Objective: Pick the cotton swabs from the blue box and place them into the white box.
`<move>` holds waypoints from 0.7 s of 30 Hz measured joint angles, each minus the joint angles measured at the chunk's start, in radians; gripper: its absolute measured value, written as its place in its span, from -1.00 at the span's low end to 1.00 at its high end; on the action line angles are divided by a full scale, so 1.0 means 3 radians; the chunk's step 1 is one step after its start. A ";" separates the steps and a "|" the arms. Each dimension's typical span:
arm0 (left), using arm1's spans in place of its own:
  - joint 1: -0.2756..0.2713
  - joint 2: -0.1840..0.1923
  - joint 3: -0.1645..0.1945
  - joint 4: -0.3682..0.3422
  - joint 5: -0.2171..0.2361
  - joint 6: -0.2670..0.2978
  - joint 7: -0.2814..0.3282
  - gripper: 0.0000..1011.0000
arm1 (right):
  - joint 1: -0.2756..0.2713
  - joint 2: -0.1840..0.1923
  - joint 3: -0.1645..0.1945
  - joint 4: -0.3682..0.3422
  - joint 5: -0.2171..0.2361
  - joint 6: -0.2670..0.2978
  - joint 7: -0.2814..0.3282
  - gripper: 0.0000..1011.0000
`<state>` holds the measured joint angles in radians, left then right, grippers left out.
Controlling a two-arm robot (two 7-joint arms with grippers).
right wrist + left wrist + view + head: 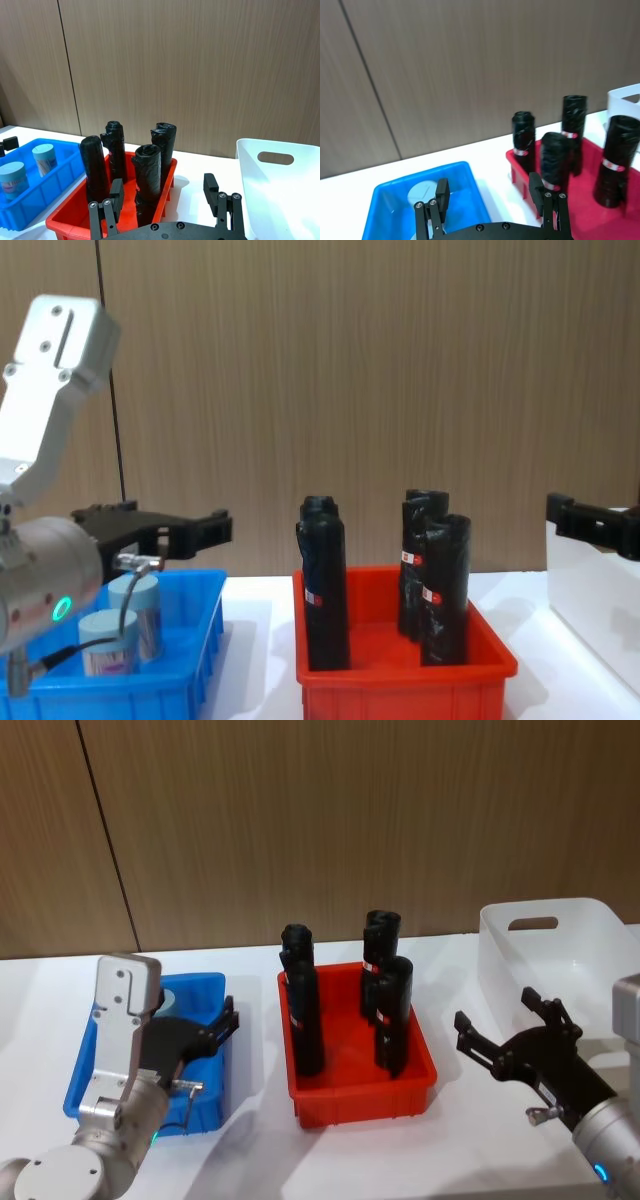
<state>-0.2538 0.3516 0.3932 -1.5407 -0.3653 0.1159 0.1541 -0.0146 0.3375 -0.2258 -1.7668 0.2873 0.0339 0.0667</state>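
Swabs (44, 160) were held in the blue box (205, 985) beneath the parted left pincer (489, 187); one lid was to be centred before descent. The right pincer (163, 185) was parked, parted.

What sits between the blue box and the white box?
A red bin holding upright black rolls stands between the blue box and the white box, seen in the head view.

We saw glossy, smooth plastic in the blue box (207, 988) at lower left, the red bin (365, 1105) in the middle and the translucent white box (590, 935) at right, on a smooth white table (260, 1160). The black rolls (305, 1020) wore crinkled, faintly shiny film, and the cotton swabs (44, 157) sat in clear plastic jars with matt pale lids. The wall (350, 820) behind looked like matt wood-grain panelling.
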 joint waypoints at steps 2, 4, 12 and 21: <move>0.0000 0.0000 -0.0015 0.0011 -0.0023 0.0019 0.0028 0.98 | 0.0000 0.0000 0.0000 0.0000 0.0000 0.0000 0.0000 0.98; -0.0002 0.0000 -0.0029 0.0025 -0.0044 0.0040 0.0055 0.98 | 0.0000 0.0000 0.0000 0.0000 0.0000 0.0000 0.0000 0.98; -0.0034 0.0001 -0.0105 0.0122 -0.0164 0.0164 0.0158 0.98 | 0.0000 0.0000 0.0000 0.0000 0.0000 0.0000 0.0000 0.98; -0.0109 -0.0006 -0.0189 0.0317 -0.0274 0.0261 0.0165 0.98 | 0.0000 0.0000 0.0000 0.0000 0.0000 0.0000 0.0000 0.98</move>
<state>-0.2866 0.3497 0.3366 -1.4455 -0.4476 0.1942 0.2036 -0.0147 0.3375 -0.2259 -1.7668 0.2873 0.0340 0.0667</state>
